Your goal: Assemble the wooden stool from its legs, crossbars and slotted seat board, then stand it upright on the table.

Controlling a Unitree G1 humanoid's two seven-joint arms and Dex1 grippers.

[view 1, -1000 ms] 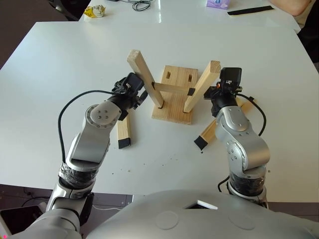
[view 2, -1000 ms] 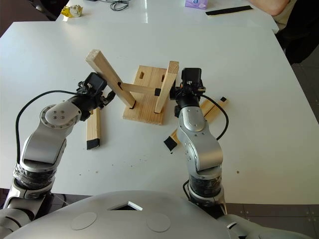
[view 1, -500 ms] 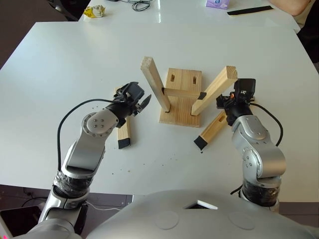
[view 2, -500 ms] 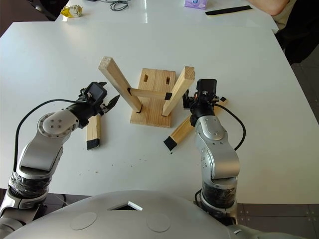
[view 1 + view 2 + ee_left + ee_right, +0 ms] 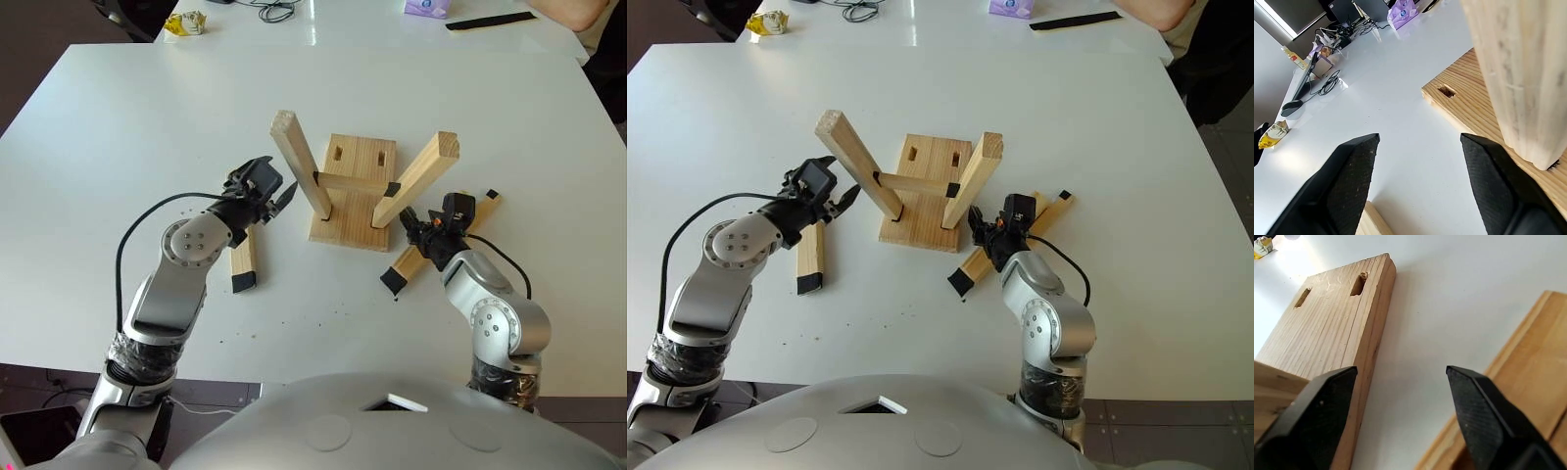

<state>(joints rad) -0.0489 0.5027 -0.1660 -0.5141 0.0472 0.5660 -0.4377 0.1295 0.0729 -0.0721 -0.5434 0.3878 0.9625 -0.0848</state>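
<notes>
The slotted seat board (image 5: 355, 162) lies flat mid-table with two legs standing splayed in it, the left leg (image 5: 301, 162) and the right leg (image 5: 416, 178), joined by a crossbar (image 5: 351, 181). My left gripper (image 5: 277, 188) is open just left of the left leg (image 5: 1518, 73), not touching it; its fingers (image 5: 1352, 181) frame bare table. My right gripper (image 5: 417, 223) is open, low beside the board's near right corner (image 5: 1337, 318), over a loose leg (image 5: 419, 255). Another loose leg (image 5: 243, 257) lies under my left forearm.
One more wooden piece (image 5: 482, 206) lies right of my right gripper. At the table's far edge are a yellow wrapper (image 5: 186, 22), cables (image 5: 279, 10), a purple box (image 5: 428, 8) and a black strip (image 5: 490, 20). The near table is bare white.
My right gripper has dropped from beside the right leg's upper part to the table near the loose leg. The board with its legs shifted slightly left. The left gripper stays open.
</notes>
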